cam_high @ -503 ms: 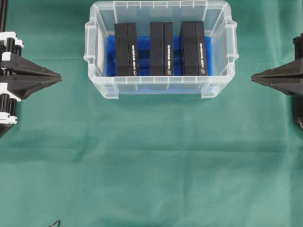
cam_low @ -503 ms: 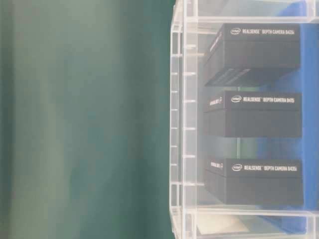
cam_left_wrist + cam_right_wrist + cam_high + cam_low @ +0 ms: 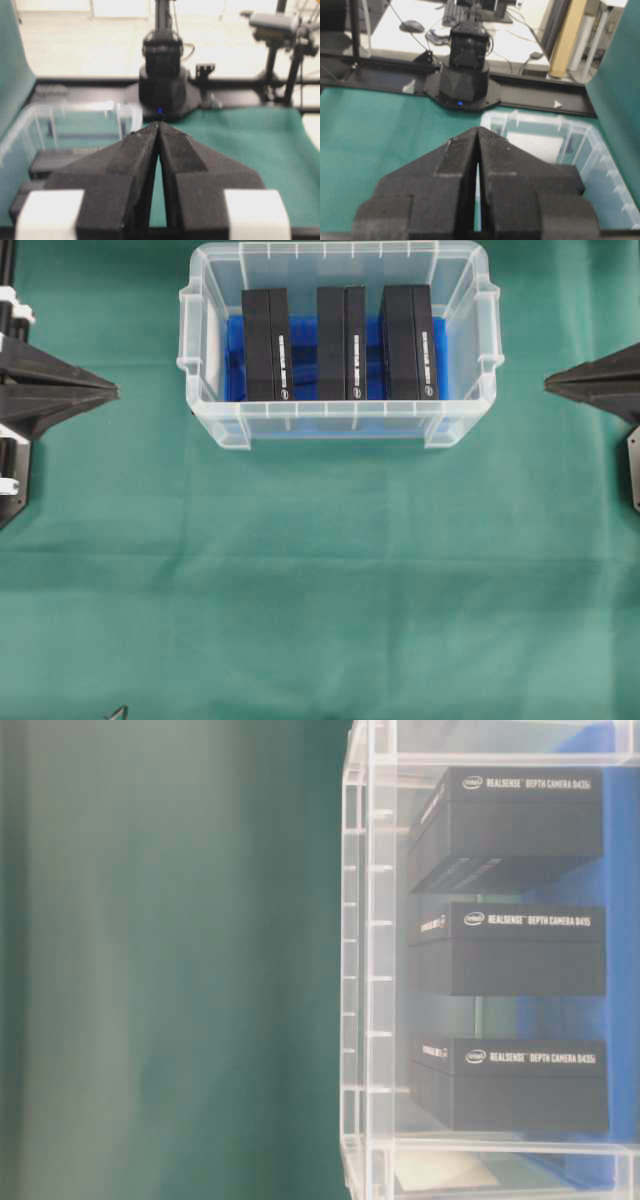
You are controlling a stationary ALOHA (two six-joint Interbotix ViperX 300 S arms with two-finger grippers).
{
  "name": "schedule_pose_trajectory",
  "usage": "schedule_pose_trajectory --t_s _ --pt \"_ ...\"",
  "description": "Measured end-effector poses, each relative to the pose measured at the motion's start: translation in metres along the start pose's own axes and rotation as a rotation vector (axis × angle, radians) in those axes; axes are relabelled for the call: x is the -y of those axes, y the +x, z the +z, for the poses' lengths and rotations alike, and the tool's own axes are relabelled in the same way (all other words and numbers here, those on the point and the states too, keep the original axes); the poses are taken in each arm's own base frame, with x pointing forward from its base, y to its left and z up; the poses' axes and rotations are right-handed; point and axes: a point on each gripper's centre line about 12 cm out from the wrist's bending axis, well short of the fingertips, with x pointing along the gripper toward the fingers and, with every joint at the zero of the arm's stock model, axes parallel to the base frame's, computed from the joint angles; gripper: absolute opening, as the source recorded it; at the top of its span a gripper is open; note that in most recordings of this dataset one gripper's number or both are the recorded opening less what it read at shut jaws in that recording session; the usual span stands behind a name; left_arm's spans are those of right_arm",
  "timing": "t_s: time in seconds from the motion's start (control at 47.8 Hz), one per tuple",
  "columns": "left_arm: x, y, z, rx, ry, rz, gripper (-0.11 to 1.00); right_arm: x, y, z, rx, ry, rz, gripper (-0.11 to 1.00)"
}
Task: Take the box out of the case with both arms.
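Two black robot arms with angular wedge-shaped housings tapering to points. The left gripper [image 3: 112, 393] has white parts; the right gripper [image 3: 550, 386] is all black.

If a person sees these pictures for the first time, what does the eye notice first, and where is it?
First comes the clear case at the top middle of the green cloth, with three black boxes standing side by side on its blue floor. Next, the two black hands: the left hand and the right hand point at the case from either side, both shut and empty.
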Motion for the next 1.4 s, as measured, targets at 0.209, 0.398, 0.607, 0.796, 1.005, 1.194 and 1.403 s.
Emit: schedule_pose_trajectory --t_s 0.209,0.398,0.607,0.796,1.005,1.194,1.403 --pt "-0.001 0.004 0.048 -0.014 -0.020 0.005 0.00 -0.001 0.000 0.046 0.008 0.035 0.000 0.00" --pt "-0.002 0.006 0.089 -0.057 -0.019 0.009 0.00 -0.002 0.003 0.084 0.032 0.094 0.002 0.00" --pt "-0.002 0.012 0.087 -0.150 -0.024 0.012 0.00 -0.002 0.009 0.084 -0.075 0.153 -0.008 0.00" --pt "-0.003 0.011 0.078 -0.279 -0.053 0.020 0.00 -0.002 0.006 0.063 -0.305 0.175 -0.036 0.00" --pt "-0.002 0.006 0.056 -0.594 -0.092 0.038 0.00 -0.001 -0.004 0.038 -0.673 0.189 -0.087 0.00" --pt "0.003 -0.007 0.028 -0.939 -0.086 0.038 0.00 0.000 -0.015 0.013 -1.016 0.203 -0.144 0.00" --pt "0.005 -0.019 0.017 -1.198 -0.070 0.041 0.00 0.001 -0.026 -0.002 -1.251 0.204 -0.187 0.00"
